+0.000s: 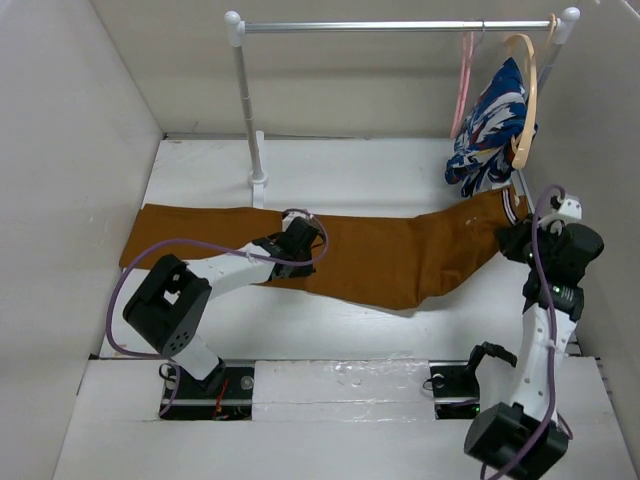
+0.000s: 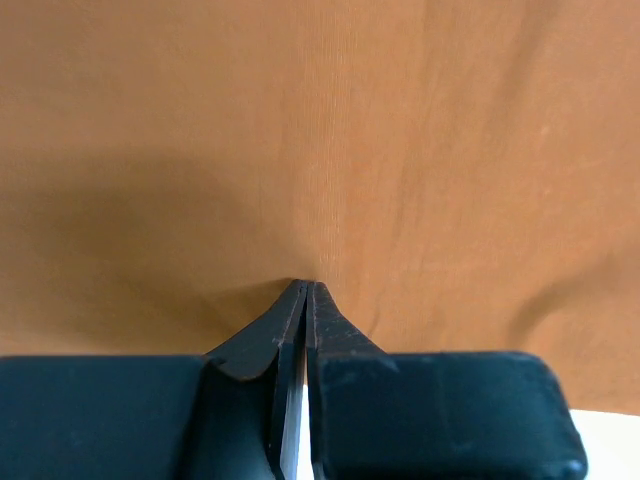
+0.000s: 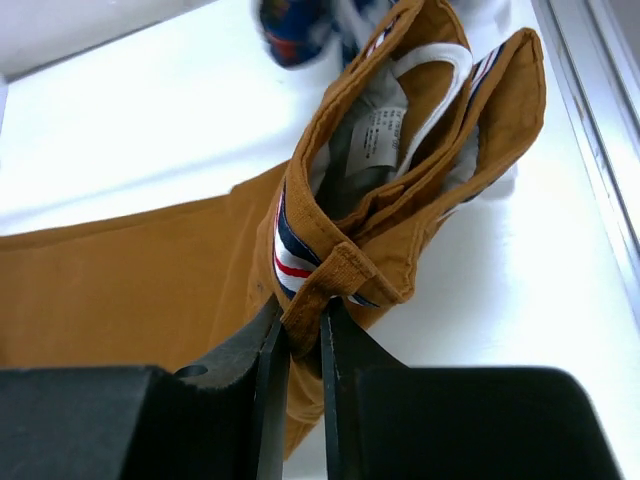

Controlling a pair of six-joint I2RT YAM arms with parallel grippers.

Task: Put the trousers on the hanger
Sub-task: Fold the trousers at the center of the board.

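Note:
The rust-brown trousers (image 1: 400, 255) lie stretched across the table from left to right, with the striped waistband at the right end (image 3: 300, 255). My left gripper (image 1: 305, 235) is shut, its tips pinching a small pucker of the trouser cloth (image 2: 400, 150) near the middle of the legs (image 2: 306, 286). My right gripper (image 1: 515, 240) is shut on the waistband at a belt loop (image 3: 305, 325) and holds that end raised off the table. The thin pink hanger (image 1: 465, 80) hangs on the rail at the back right, apart from both grippers.
A metal rail (image 1: 400, 26) on a white post (image 1: 245, 110) spans the back. A pale wooden hanger (image 1: 530, 100) with a blue, white and red garment (image 1: 495, 125) hangs right of the pink one. White walls close in the left, back and right.

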